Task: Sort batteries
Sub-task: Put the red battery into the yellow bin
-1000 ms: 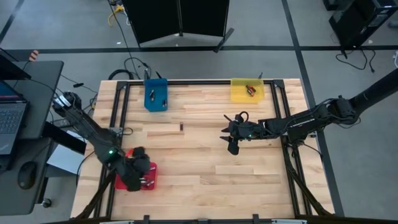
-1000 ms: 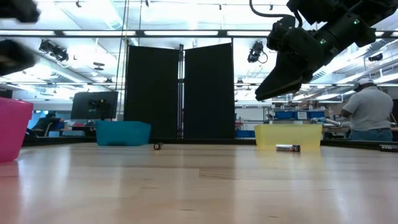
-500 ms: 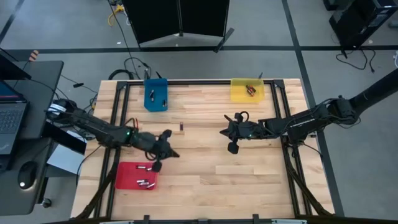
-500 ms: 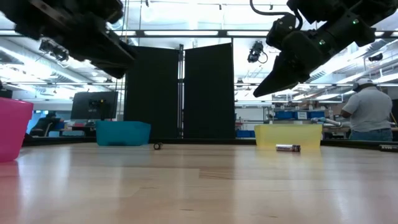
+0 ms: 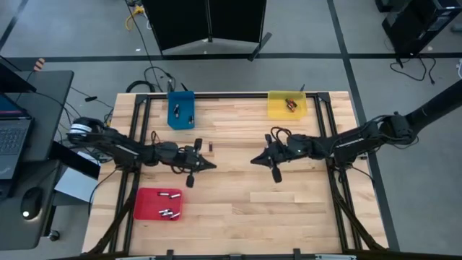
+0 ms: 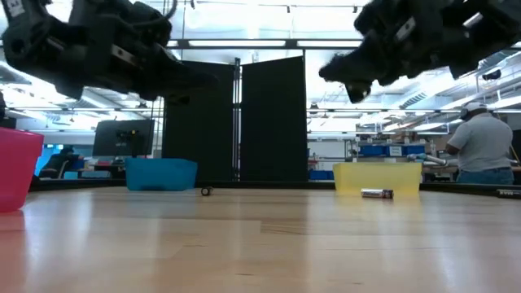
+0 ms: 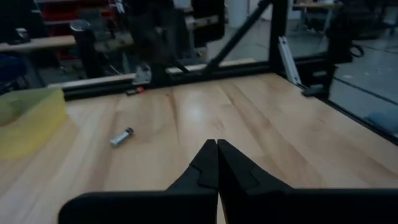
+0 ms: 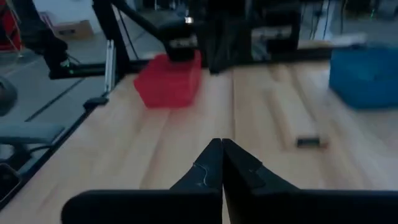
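Both pincers hang above the middle of the table (image 5: 238, 209), facing each other, and each is shut with nothing between its fingers. The left pincer (image 5: 211, 165) points toward the table's centre from the left; the right pincer (image 5: 254, 160) points back at it from the right.

Loose batteries remain. One small dark battery (image 5: 211, 148) lies on the bare wood just beyond the left pincer's tip, toward the far edge where the blue tray (image 5: 181, 119) stands. It is plainly nearer the left arm than the right. Its long axis seems to run toward the far edge, though it is too small in the high view to be sure. Another cell (image 6: 377, 194) lies in front of the yellow tray (image 6: 378, 177) in the low view, on its side.

The red tray (image 5: 148, 204) near the left arm already holds several cells; the blue and yellow trays hold a few each.

For the dark battery, the left pincer would need to open and shift slightly toward the far edge.
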You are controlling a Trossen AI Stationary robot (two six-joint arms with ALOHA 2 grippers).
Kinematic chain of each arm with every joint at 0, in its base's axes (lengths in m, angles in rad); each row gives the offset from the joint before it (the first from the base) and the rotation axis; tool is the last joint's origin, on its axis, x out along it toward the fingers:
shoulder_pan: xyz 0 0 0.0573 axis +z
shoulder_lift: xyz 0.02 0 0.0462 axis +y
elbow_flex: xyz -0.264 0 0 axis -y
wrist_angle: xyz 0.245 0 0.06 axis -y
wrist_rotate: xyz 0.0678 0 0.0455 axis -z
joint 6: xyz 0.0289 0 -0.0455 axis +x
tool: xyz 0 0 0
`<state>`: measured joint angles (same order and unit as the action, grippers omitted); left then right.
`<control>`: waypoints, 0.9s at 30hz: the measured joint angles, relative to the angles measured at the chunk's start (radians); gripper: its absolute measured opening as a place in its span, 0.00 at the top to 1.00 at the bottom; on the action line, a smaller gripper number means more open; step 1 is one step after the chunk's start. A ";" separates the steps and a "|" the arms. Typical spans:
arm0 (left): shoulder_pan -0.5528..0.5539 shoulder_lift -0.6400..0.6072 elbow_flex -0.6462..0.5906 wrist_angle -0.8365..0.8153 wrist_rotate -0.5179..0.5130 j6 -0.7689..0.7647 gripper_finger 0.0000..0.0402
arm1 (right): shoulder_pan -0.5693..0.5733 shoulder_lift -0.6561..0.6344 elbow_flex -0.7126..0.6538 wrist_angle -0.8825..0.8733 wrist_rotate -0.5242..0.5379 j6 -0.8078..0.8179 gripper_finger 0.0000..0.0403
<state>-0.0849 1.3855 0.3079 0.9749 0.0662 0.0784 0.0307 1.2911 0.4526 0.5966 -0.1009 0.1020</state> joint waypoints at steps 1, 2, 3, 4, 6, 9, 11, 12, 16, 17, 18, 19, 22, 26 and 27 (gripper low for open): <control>0.007 0.025 0.001 0.034 0.000 0.000 0.99 | -0.014 0.000 -0.005 -0.018 -0.017 0.027 0.98; 0.012 0.050 0.000 0.065 0.000 0.000 0.99 | -0.030 0.000 -0.006 -0.066 -0.028 0.063 0.98; 0.016 0.077 0.000 0.101 0.000 -0.001 0.98 | -0.047 0.000 -0.004 -0.127 -0.031 0.105 0.98; 0.020 0.100 0.000 0.134 0.000 -0.001 0.98 | -0.062 0.000 0.001 -0.208 -0.032 0.144 0.98; 0.022 0.140 0.001 0.172 0.000 -0.003 0.98 | -0.092 -0.001 0.026 -0.409 -0.030 0.211 0.98; 0.022 0.182 0.004 0.209 0.000 -0.009 0.98 | -0.128 -0.003 0.118 -0.817 0.045 0.292 0.98; 0.022 0.202 0.004 0.234 0.000 -0.025 0.98 | -0.149 -0.002 0.198 -1.114 0.148 0.340 0.98; 0.022 0.210 0.004 0.244 0.000 -0.030 0.98 | -0.160 -0.002 0.236 -1.242 0.190 0.365 0.98; 0.022 0.224 0.004 0.274 0.000 -0.034 0.97 | -0.237 -0.002 0.339 -1.543 0.210 0.419 0.98; 0.022 0.224 0.004 0.277 0.000 -0.034 0.97 | -0.260 -0.002 0.348 -1.586 0.194 0.405 0.98; 0.022 0.224 0.004 0.278 0.000 -0.034 0.97 | -0.285 -0.002 0.351 -1.625 0.182 0.386 0.98; 0.022 0.224 0.004 0.279 0.000 -0.034 0.97 | -0.311 -0.002 0.352 -1.668 0.163 0.368 0.98; 0.021 0.224 0.004 0.279 0.000 -0.034 0.97 | -0.402 -0.001 0.343 -1.791 0.140 0.337 0.98; 0.021 0.224 0.004 0.278 -0.001 -0.034 0.97 | -0.522 -0.001 0.311 -1.819 0.163 0.278 0.98; 0.021 0.224 0.004 0.278 -0.001 -0.034 0.97 | -0.550 -0.001 0.301 -1.810 0.164 0.257 0.98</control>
<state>-0.0635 1.6093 0.3122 1.2533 0.0654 0.0444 -0.5197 1.2903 0.7541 -1.2136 0.0630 0.3590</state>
